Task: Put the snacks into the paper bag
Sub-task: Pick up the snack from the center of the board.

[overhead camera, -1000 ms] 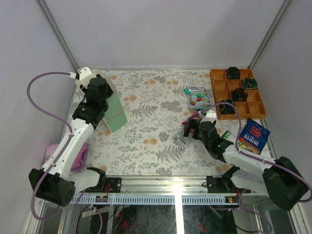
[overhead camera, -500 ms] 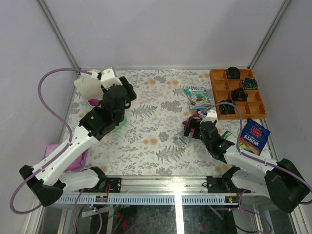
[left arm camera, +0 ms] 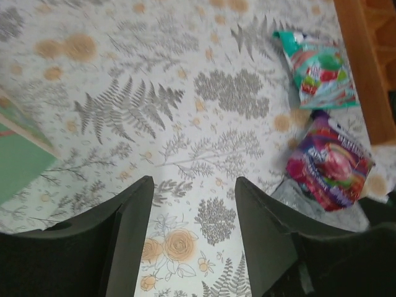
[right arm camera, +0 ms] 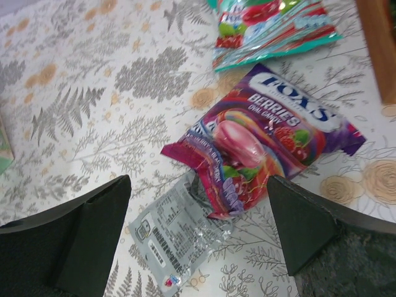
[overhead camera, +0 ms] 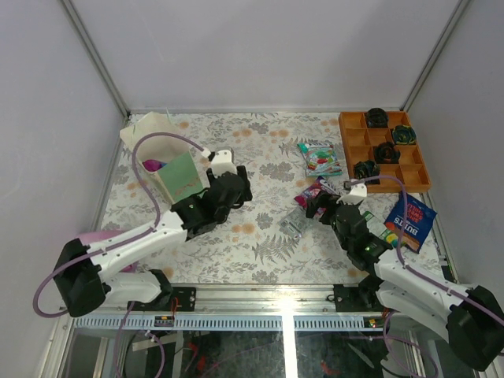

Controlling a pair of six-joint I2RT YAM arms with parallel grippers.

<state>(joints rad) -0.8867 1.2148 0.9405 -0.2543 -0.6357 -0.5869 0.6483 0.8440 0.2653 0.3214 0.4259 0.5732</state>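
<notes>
The paper bag (overhead camera: 175, 161) stands upright at the far left with something magenta (overhead camera: 152, 164) inside; its green corner shows in the left wrist view (left arm camera: 18, 164). A magenta FOX'S bag (overhead camera: 314, 190) (right arm camera: 266, 145) (left arm camera: 331, 164), a silver wrapper (overhead camera: 291, 228) (right arm camera: 179, 235) and a clear green-red sweets bag (overhead camera: 319, 156) (right arm camera: 272, 25) (left arm camera: 318, 71) lie right of centre. A blue BURTS bag (overhead camera: 410, 223) lies at the right. My left gripper (overhead camera: 245, 187) (left arm camera: 192, 210) is open and empty over the middle of the table. My right gripper (overhead camera: 317, 208) (right arm camera: 198, 213) is open above the silver wrapper.
An orange compartment tray (overhead camera: 417, 177) with dark round objects stands at the far right; its edge shows in both wrist views (left arm camera: 362, 68) (right arm camera: 377, 43). A flat pink item (overhead camera: 98, 236) lies at the left edge under the left arm. A small green thing (overhead camera: 387, 235) lies beside the right arm.
My left arm has swung away from the paper bag to the middle of the table, leaving the bag uncovered. My right gripper has shifted slightly to the right, still open.
</notes>
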